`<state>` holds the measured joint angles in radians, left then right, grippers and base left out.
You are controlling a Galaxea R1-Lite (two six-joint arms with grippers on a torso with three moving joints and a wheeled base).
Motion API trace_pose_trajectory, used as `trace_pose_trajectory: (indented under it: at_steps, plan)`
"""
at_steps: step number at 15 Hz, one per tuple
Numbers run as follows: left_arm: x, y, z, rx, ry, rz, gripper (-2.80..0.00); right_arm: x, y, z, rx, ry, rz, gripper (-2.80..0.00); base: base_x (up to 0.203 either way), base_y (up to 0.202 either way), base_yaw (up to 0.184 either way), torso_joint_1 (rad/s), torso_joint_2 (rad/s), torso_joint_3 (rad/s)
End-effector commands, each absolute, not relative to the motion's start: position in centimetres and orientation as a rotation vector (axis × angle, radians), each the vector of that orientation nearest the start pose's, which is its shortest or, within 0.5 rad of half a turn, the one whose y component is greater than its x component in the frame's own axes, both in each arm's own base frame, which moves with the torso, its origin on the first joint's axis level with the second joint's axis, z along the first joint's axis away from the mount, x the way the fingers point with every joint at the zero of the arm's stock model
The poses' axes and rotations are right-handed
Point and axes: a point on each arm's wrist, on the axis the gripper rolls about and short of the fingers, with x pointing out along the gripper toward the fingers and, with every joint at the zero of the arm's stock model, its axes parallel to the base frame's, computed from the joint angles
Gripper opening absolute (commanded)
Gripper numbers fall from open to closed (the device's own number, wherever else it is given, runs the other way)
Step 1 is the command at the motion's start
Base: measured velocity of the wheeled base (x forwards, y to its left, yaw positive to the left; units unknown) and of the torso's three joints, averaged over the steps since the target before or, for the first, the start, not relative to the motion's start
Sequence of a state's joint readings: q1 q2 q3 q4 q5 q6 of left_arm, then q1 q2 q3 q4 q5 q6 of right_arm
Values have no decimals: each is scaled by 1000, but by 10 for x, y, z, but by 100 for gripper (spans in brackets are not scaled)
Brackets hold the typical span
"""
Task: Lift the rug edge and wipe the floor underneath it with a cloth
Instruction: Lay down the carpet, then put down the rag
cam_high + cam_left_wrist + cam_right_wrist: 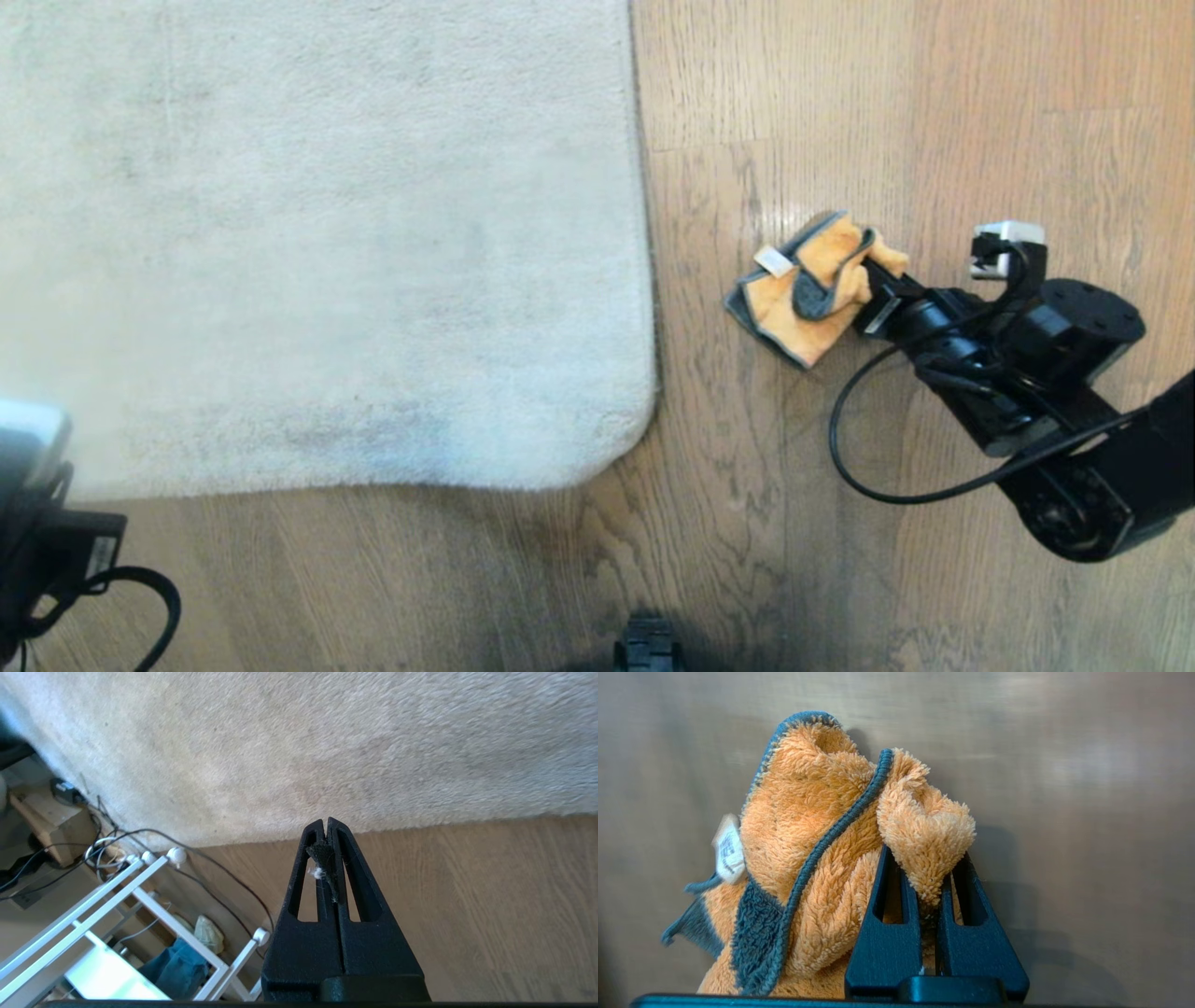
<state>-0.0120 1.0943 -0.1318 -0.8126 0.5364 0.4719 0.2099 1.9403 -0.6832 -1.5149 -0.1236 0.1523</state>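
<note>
- Head view: I've got the right gripper (873, 280) low over the floor (766, 523), clenched on the cloth (808, 289). The cloth bunches out ahead of the fingertips, towards the rug edge (649, 280), which lies flat a little beyond it, apart from both. The rounded rug corner sits off to the side of the pincer, nearer me. My left arm is parked at the lower left, only its wrist showing.
- Left wrist view: the left gripper (325, 823) is clenched, jaws pressed together, holding nothing but a scrap of dark fluff. The rug edge (420, 823) runs just past its tips, flat on the floor (490, 896). A white rack (140, 891) and cables sit off to one side.
- Right wrist view: the right gripper (931, 868) pinches a fold of the cloth (808, 826) between its fingers; the rest piles up ahead and beside the pincer, white tag (728, 849) out on its far flank.
</note>
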Motion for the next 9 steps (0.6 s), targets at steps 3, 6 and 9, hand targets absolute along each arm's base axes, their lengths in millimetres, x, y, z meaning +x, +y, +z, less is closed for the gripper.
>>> trace_pose_trajectory:
  at_steps: [3,6,9]
  plan:
    - [123,8,153,501,255,469,-280,296,5,187,125,-336,-66,-280,0,0,0,0,0,0]
    - [124,5,153,504,250,444,-280,284,-35,203,80,-364,-203,-280,0,0,0,0,0,0]
    - [124,5,153,505,249,440,-280,269,-68,214,2,-369,-308,-280,0,0,0,0,0,0]
